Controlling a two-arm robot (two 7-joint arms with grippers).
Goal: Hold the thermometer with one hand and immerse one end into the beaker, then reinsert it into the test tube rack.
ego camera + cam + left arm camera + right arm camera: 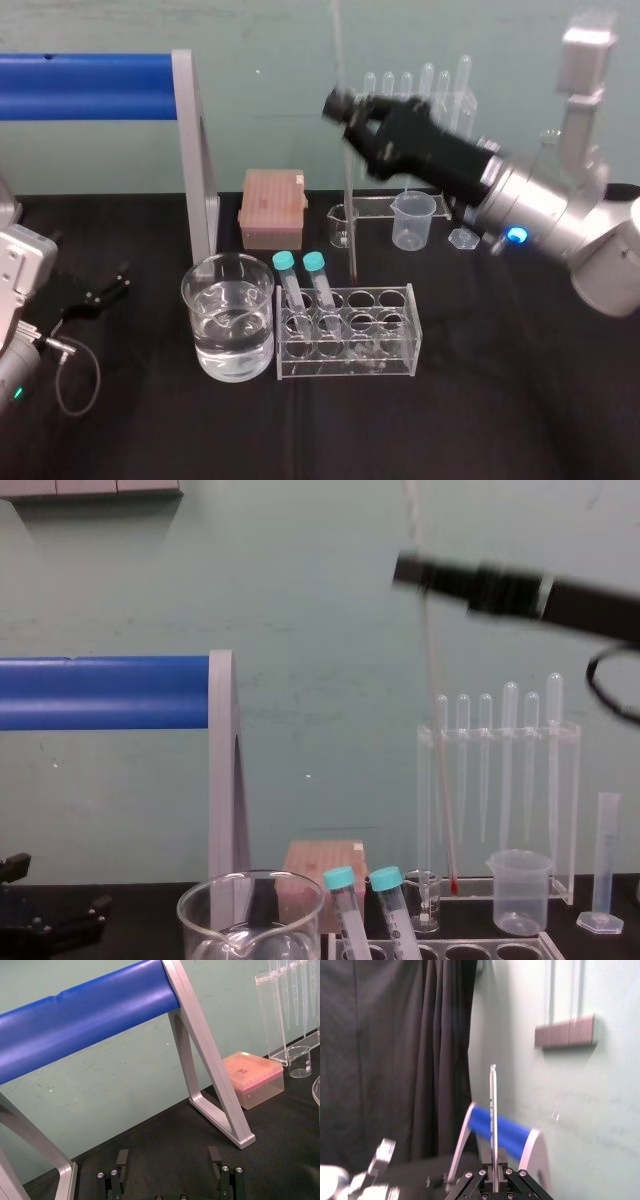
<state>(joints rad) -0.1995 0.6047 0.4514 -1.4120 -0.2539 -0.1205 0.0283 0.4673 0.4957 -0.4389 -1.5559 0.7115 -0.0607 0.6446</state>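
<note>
above the test tube rack [400, 345], the right gripper [343, 105] was clamped on the upright thermometer [349, 200], its red tip hanging free. a low sweep toward the beaker [198, 325] risked striking the teal-capped tubes [300, 285] or the rim. the left gripper [100, 290] sat parked, fingers apart.

Beaker [192, 320] mouth unobstructed; capped tubes [292, 290] block rack [390, 345] left holes, rest free.

Wide clear glass beaker [192, 300] just left of clear plastic test tube rack [412, 335]; two teal-capped tubes [291, 290] in rack's left holes. Pink plastic tip box [272, 205] behind both. Cloudy plastic cup [413, 220] right of box, before acrylic pipette stand [458, 105]. Long thin glass thermometer [350, 215] upright, lower end near rack's back edge.
</note>
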